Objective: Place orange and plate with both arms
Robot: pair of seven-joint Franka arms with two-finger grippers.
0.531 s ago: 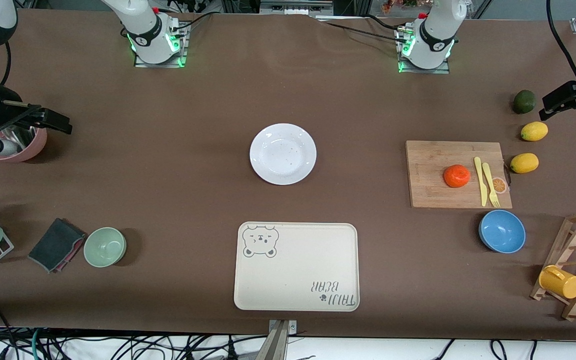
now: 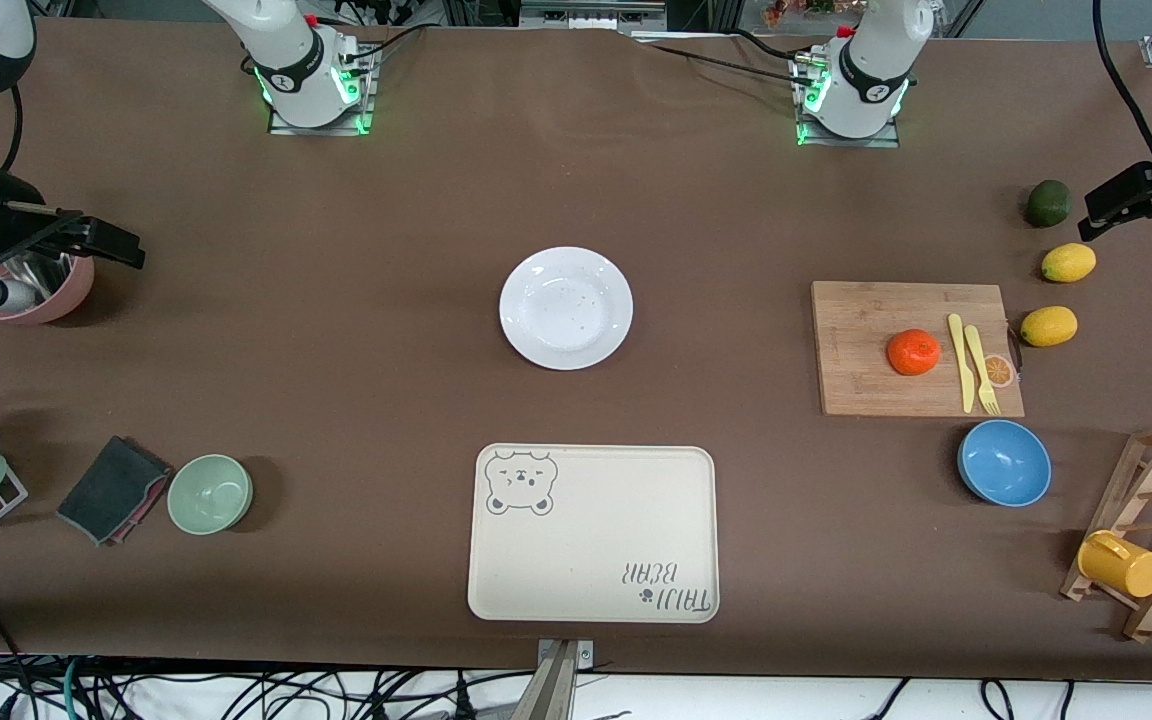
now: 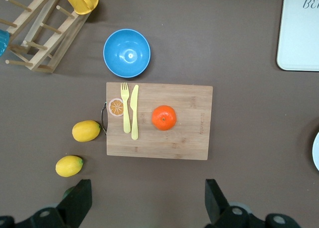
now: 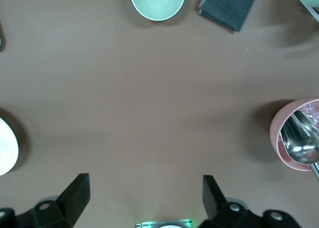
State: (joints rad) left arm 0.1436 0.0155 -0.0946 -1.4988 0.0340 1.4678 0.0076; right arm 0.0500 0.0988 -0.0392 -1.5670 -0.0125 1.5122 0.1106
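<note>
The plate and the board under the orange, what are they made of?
The plate looks like glazed ceramic, maybe melamine: plain white and glossy. The board under the orange looks like bamboo or pale wood: matt, with visible grain strips.

Even, bright overhead light covers the brown table [image 2: 336, 350], and every view is sharp, with no motion blur. Shadows are soft and short: a faint dark crescent hugs the green bowl [image 2: 210, 493] and the pink cup [image 4: 294, 134], and dim smudges lie near the rack at the right arm's end. The glossy plate [image 2: 566, 308] shows mild sheen, while green lights glow at both arm bases.
</note>
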